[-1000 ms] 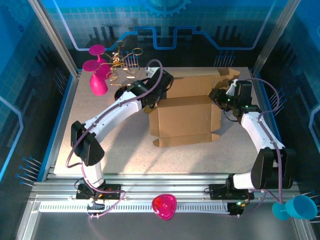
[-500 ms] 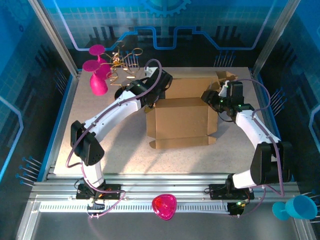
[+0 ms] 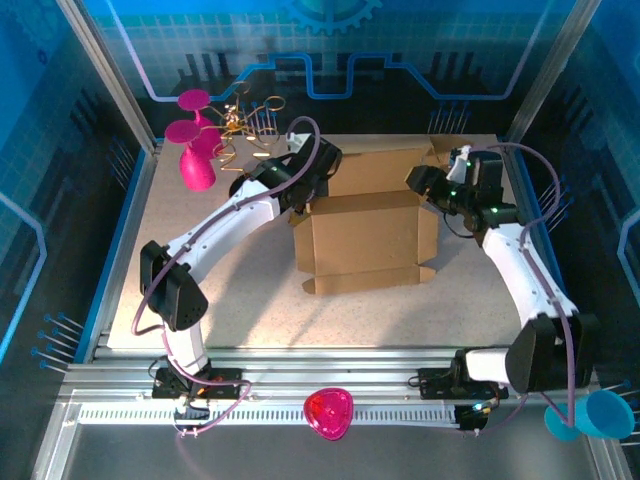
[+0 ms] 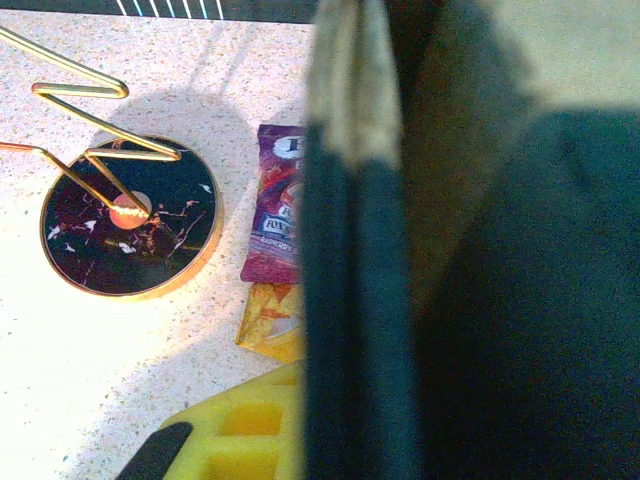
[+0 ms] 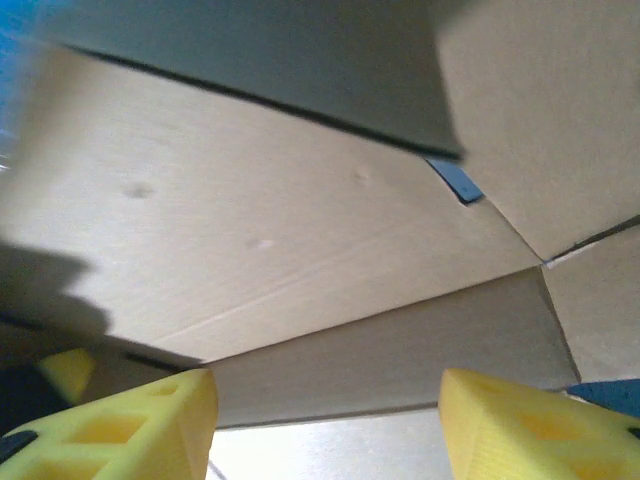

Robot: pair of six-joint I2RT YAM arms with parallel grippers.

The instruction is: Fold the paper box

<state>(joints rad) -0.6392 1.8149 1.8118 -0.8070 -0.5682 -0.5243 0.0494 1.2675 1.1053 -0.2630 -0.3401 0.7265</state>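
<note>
The paper box (image 3: 365, 240) is brown cardboard in the middle of the table, its front panel folded up and a rear flap (image 3: 380, 172) lying flat behind it. My left gripper (image 3: 305, 198) sits at the box's left wall. In the left wrist view that wall (image 4: 345, 110) stands edge-on against my yellow finger (image 4: 235, 435), and the other finger is hidden behind it. My right gripper (image 3: 422, 184) hovers at the box's back right corner. Its yellow fingers (image 5: 120, 425) are partly open, with cardboard panels (image 5: 300, 250) just ahead and nothing between them.
Pink goblets (image 3: 195, 150) and a gold wire stand (image 3: 245, 125) occupy the back left corner. The stand's black round base (image 4: 130, 215) and small snack packets (image 4: 275, 205) lie just left of the box. A pink bowl (image 3: 328, 412) and a blue cup (image 3: 590, 412) rest by the front rail.
The box slid a little left, then back toward the right. My right gripper moved in toward the box's back right corner and lifted slightly. The left gripper stayed at the left wall.
</note>
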